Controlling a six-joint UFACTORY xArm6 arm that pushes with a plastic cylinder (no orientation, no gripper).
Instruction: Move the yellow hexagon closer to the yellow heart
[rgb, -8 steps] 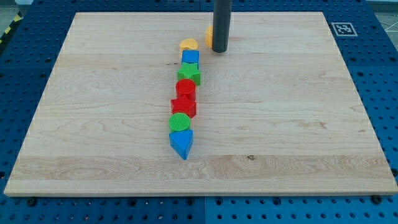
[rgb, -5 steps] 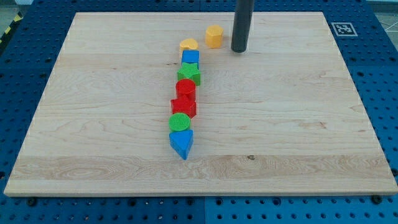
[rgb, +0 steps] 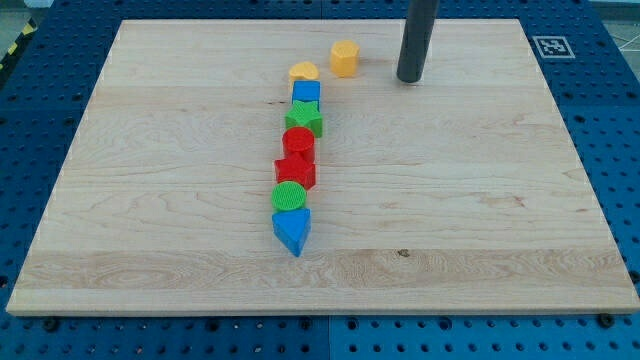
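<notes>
My tip (rgb: 409, 79) sits clear to the view's right of the yellow hexagon (rgb: 344, 58), touching nothing. Hexagon near the yellow heart (rgb: 304, 72), small gap, worktop (rgb: 480, 200) top.

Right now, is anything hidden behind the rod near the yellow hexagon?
Only bare board shows around my tip, which stands apart to the view's right of the yellow hexagon. The rod covers a narrow strip of board behind it; whether anything small lies there cannot be seen.

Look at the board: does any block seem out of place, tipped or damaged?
Only the yellow hexagon: it sits apart, to the right of the yellow heart that tops the block column. My tip stands to its right, touching nothing. Nothing looks tipped or damaged.
</notes>
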